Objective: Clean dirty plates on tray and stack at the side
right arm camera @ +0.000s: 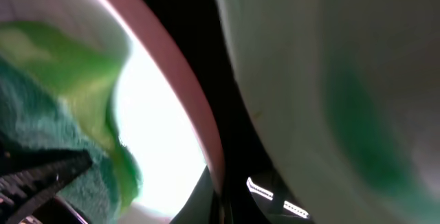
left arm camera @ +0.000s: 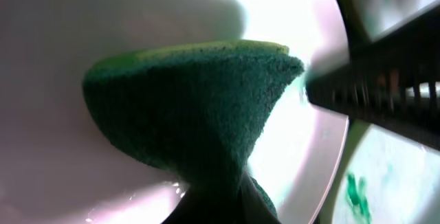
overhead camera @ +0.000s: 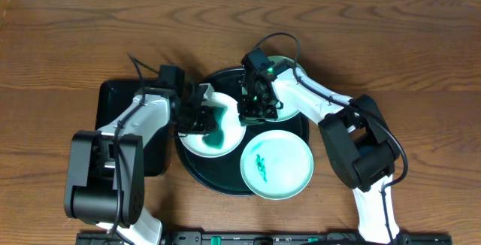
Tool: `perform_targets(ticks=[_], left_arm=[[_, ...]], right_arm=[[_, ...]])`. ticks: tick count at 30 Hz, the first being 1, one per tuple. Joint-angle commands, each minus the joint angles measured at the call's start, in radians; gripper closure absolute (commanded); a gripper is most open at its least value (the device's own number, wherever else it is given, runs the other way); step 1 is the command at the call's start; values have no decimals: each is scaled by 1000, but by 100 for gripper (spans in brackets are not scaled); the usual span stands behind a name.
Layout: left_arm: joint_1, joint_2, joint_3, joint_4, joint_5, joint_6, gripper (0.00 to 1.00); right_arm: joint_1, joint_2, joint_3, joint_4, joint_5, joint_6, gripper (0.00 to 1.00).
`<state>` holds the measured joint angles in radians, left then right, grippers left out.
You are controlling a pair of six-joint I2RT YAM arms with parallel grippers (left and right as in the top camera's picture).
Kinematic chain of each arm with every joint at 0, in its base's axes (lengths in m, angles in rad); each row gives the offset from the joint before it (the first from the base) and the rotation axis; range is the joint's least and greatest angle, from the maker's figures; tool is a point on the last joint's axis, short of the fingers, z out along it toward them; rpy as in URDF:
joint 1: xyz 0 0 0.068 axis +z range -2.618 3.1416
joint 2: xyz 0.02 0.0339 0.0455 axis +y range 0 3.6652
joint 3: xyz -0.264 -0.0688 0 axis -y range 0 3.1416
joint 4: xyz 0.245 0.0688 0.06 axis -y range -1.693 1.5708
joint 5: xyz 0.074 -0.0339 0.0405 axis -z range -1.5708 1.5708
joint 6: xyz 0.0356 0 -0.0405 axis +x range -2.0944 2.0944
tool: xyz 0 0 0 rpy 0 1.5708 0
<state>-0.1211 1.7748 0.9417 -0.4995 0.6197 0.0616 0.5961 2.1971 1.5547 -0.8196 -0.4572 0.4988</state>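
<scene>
The round black tray (overhead camera: 197,171) holds three plates. The white plate (overhead camera: 197,146) lies at its left. My left gripper (overhead camera: 204,119) is shut on a green sponge (overhead camera: 216,127) and presses it onto this plate; the sponge (left arm camera: 192,107) fills the left wrist view over the white plate (left arm camera: 69,45). My right gripper (overhead camera: 255,111) is shut on the white plate's right rim (right arm camera: 199,114). One turquoise plate (overhead camera: 276,164) with green smears lies front right. The other (overhead camera: 291,89) lies back right, partly under my right arm.
A smaller black rectangular tray (overhead camera: 113,102) stands left of the round tray, under my left arm. Brown wooden tabletop (overhead camera: 421,65) lies all around. The sponge also shows at the left of the right wrist view (right arm camera: 48,135).
</scene>
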Motion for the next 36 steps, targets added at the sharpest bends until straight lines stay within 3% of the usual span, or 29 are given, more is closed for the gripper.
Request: perform_targets(ticks=[1,3,8,15,17,30,36], left_arm=[[-42,20,-1,86,-193,-99,93],[-43,20,0,115,-318,-182,93],[-26,5,37,80,-439,-264,93],[-26,-50,171,-161,-650,-354,93],[-26,-62,204,-259,-654,-381,93],[-25,-196,341,-536,-594,-380,93],[21,-283,388,-577,-595,-369,93]], right_arm=[[0,14,-27,-2,38,9,99],[0,14,-27,-2,38,9,99],[0,14,-27,-2,42,9,99],[0,14,-27,-2,61,10,99],[0,14,-27,-1,61,10,99],[0,14,-27,0,60,9,99],[11,-6,-13,-1,74,-37,99]])
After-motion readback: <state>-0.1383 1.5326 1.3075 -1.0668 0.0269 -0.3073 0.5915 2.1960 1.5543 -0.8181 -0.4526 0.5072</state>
